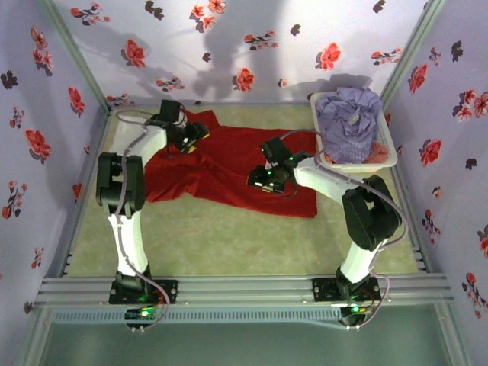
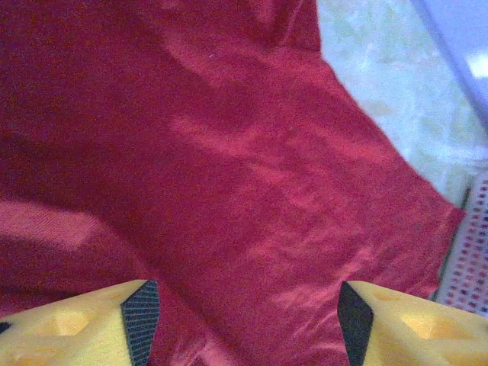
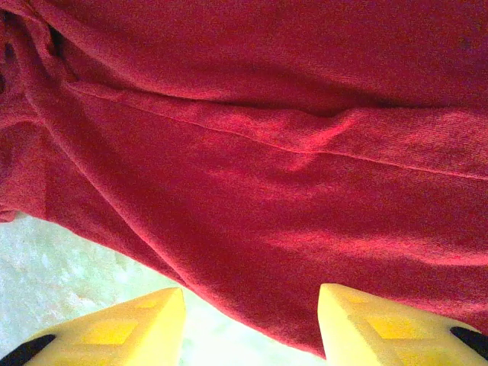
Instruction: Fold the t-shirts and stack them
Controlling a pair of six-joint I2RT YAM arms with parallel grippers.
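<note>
Top external: the red shirt (image 1: 229, 164) lies spread but rumpled on the table (image 1: 229, 244), under both grippers. The left gripper (image 2: 248, 313) is released, jaws wide apart and nothing pinched, with cloth directly below and ahead of its tips. The right gripper (image 3: 252, 320) is also released, jaws apart. The shirt's edge sits just ahead of its tips and bare table shows between them. The lavender shirt (image 1: 349, 118) is heaped in the basket (image 1: 393, 156), beyond the right gripper and off to its right, untouched.

Likely risks:
- The right gripper sits right at the cloth edge. If it closes short it gets table and no shirt, or only the top layer, so the fold drags one layer and leaves the other behind.
- Ridges and a seam run across just ahead of the right tips. A pinch there would bunch the cloth and lock the wrinkles into the fold.
- The left gripper is over open fabric, not a corner. A pinch there would tent the middle and skew the shirt.
- If the two arms lift unevenly, the fold comes out crooked.
- The right forearm passes close by the basket front, so a wide swing could knock it.
</note>
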